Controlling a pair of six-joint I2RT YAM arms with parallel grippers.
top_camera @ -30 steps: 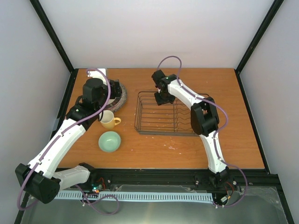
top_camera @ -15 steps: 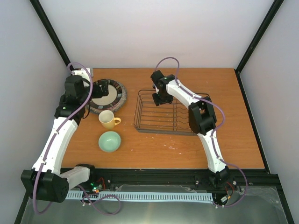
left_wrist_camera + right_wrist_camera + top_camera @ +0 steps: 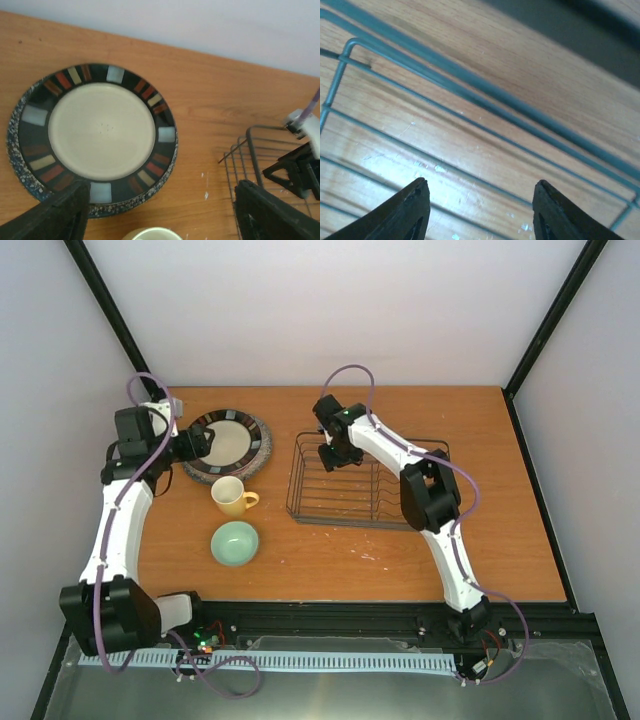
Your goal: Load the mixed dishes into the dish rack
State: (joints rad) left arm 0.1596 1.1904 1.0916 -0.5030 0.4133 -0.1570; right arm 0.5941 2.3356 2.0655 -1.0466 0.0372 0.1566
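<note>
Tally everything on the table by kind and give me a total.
Plates: 2 showing, stacked: striped-rim cream plate on a speckled-rim plate; any plate between them is hidden
Yellow mug: 1
Mint-green bowl: 1
Black wire dish rack: 1
Total: 5

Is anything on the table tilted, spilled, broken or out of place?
Nothing stands out. The mug and bowl stand upright, the dish rack lies flat, and the striped plate sits slightly off-centre on the speckled plate.

Of the lower plate point(image 3: 14, 150) we see only a rim beneath the striped plate point(image 3: 100, 130). The mug point(image 3: 150, 234) is cropped.
</note>
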